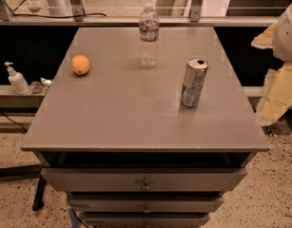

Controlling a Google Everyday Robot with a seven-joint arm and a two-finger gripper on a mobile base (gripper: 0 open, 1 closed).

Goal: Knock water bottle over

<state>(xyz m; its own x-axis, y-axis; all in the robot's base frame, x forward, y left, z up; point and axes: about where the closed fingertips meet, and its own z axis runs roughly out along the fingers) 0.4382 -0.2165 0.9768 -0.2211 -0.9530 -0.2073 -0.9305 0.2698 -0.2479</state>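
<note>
The water bottle (149,34) stands upright near the far edge of the grey table top (121,113), just right of centre. It is clear ribbed plastic with a white cap and a red-and-blue label band. My gripper is in view. It shows white and pale-yellow at the right edge, beyond the table's right side and well apart from the bottle.
A silver drink can (194,82) stands upright on the right of the table, nearer than the bottle. An orange (81,64) lies at the left. A white pump-top dispenser (15,79) stands on a low ledge left of the table. Drawers (144,184) sit below the table top.
</note>
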